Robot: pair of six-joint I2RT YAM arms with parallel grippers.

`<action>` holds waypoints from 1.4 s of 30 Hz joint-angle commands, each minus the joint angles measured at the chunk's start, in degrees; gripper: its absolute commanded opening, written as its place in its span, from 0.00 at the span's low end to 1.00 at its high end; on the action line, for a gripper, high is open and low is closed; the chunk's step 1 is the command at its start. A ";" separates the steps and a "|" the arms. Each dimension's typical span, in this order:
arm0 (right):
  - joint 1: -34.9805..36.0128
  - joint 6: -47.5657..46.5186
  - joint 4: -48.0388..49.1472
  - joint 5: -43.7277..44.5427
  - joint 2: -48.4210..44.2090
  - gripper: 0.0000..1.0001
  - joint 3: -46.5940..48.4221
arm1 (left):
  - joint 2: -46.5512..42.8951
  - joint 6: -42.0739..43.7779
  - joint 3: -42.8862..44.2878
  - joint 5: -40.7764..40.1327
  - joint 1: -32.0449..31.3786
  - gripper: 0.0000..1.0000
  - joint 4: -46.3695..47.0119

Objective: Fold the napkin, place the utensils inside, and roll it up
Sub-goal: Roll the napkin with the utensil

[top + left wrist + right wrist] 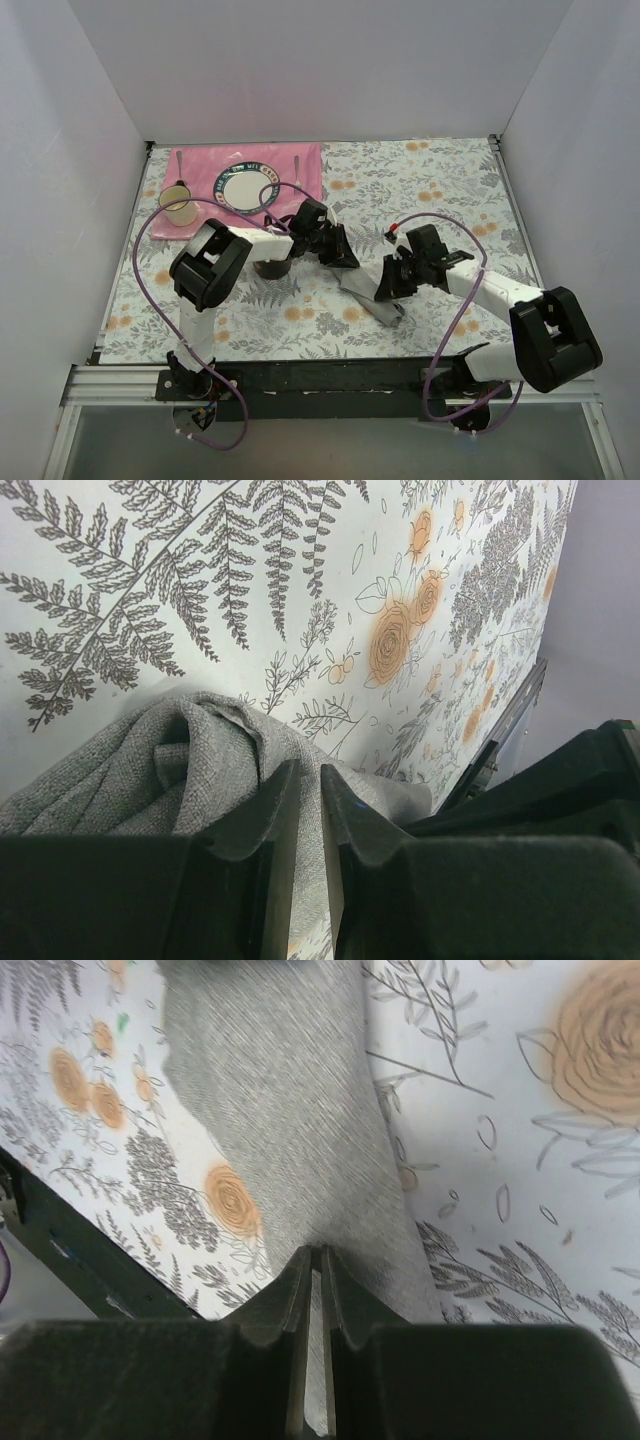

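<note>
The napkin (372, 302) lies mid-bench (300, 322), a narrow strip running from 10 o'clock to 4 o'clock. The left fingers (262, 815) pinch its bunched 10 o'clock end. The right fingers (290, 1290), nearly together, pinch nearer 4 o'clock.

Soft, even light is falling throughout; the napkin (280, 1100) ahead of the right gripper (312, 1255) is blurring, its fingers (272, 1305) sitting in shadow.

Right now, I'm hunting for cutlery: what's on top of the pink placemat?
A plate, a slim utensil either side of it, and a mug at the left. The left arm covers the near edge of the placemat.
</note>
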 commanded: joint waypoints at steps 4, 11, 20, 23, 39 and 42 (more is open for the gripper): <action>-0.07 0.31 -1.63 2.91 -4.24 0.14 -1.50 | -0.10 2.74 1.32 -3.35 0.36 0.15 -3.13; 0.28 1.62 -7.02 1.86 -9.25 0.15 3.62 | -0.28 2.39 1.76 -3.17 0.36 0.15 -3.13; 0.28 7.25 -2.98 2.56 -16.55 0.15 -9.92 | -0.54 2.56 2.91 -3.08 0.36 0.15 -5.24; 0.28 6.73 -3.14 3.96 -16.29 0.15 -10.11 | -0.81 2.47 3.87 -2.82 0.36 0.15 -6.03; 0.28 3.47 -6.48 5.63 -14.79 0.16 0.44 | -7.31 1.33 10.64 0.52 0.36 0.19 -10.69; 0.10 2.42 -8.06 7.47 -13.74 0.18 3.43 | -9.59 1.68 11.52 0.43 0.36 0.20 -12.35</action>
